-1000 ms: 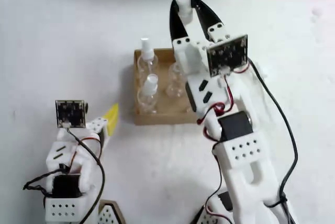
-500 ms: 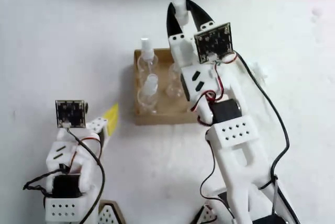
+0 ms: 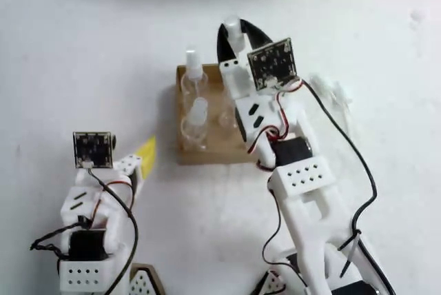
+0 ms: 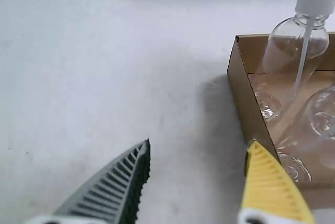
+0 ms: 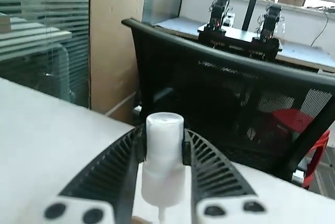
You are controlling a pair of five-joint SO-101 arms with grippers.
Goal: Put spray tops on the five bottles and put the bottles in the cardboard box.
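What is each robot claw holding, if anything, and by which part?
The right gripper pinches a white plastic spray top by the sides of its round head. The left gripper is open, holding nothing.

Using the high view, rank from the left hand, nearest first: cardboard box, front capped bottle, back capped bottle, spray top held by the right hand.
1. Cardboard box, front corner beside the left hand.
2. Front capped bottle, box's near left.
3. Back capped bottle, behind it.
4. Spray top, in the right hand beyond the box.

A black mesh chair (image 5: 235,103) stands behind the white table (image 3: 83,47).
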